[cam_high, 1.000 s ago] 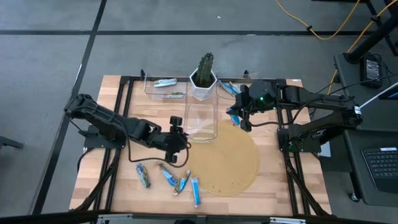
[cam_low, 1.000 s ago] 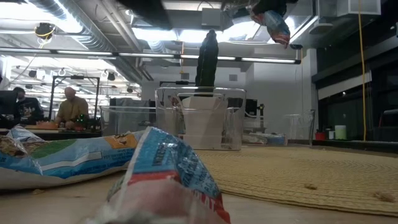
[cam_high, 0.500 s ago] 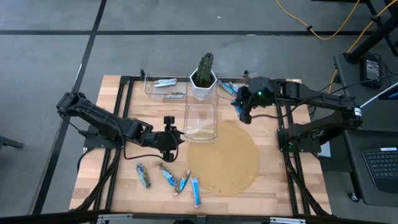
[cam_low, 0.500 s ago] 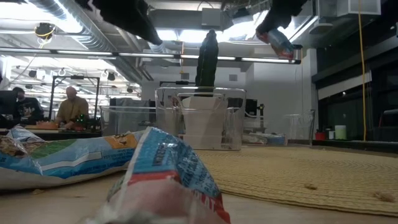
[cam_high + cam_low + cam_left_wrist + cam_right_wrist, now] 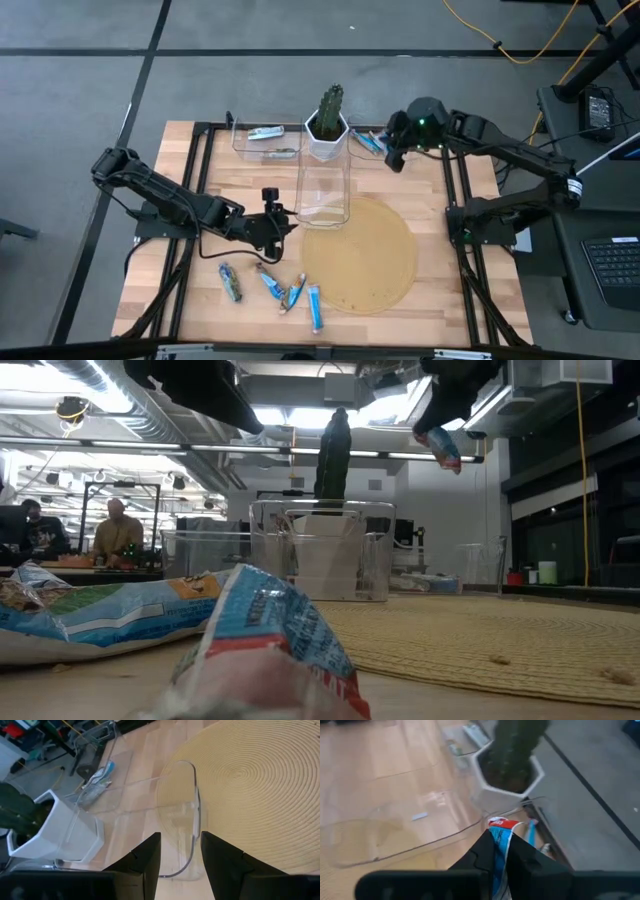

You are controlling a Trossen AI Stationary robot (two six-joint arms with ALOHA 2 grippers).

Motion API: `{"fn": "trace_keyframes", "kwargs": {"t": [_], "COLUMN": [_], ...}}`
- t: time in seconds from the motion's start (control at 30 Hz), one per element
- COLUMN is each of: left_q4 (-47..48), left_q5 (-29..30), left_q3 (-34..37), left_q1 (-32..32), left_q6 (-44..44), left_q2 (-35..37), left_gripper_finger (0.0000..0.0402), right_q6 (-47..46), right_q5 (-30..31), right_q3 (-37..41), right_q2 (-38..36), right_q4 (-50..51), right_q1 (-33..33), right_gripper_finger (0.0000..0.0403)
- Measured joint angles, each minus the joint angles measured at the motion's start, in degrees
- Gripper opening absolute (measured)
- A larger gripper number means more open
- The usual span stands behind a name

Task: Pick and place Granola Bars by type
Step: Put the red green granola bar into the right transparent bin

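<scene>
A light wooden slatted surface [image 5: 190, 170] with a black metal frame is sitting on a grey floor crossed by dark tape lines. A round woven straw-coloured mat [image 5: 365, 255] is lying on it towards the right. A tall clear plastic bin [image 5: 323, 190] is standing at the mat's far edge, overlapping it slightly. Behind that bin, a green cactus in a white hexagonal pot [image 5: 327, 125] is standing between two lower clear plastic bins, one to the left [image 5: 262, 140]. In the room beyond, a seated person [image 5: 115, 530] is showing at a desk. A yellow cable [image 5: 500, 40] is trailing across the floor.
</scene>
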State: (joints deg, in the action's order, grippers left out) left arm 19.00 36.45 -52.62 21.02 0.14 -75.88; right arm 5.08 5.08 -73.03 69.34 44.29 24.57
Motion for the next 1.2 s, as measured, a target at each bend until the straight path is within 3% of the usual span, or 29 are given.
{"fn": "trace_keyframes", "kwargs": {"t": [0.47,0.87,1.2], "left_q4": [-1.3,-2.77,-2.57], "left_q5": [0.04,0.03,0.07], "left_q3": [0.0,0.0,0.0], "left_q1": [-0.11,-1.29,-2.05], "left_q6": [1.16,2.58,2.6], "left_q2": [0.0,-0.02,-0.02], "left_gripper_finger": [0.0132,0.0132,0.0132], "right_q6": [1.92,5.5,9.02], "right_q5": [-0.81,-3.4,-3.67], "right_q3": [-3.82,4.91,5.88], "right_q2": [0.0,0.85,6.6], "right_q4": [1.16,-3.79,-4.17], "right_q1": [5.28,13.02,16.43], "right_gripper_finger": [0.0035,0.0036,0.0041]}}
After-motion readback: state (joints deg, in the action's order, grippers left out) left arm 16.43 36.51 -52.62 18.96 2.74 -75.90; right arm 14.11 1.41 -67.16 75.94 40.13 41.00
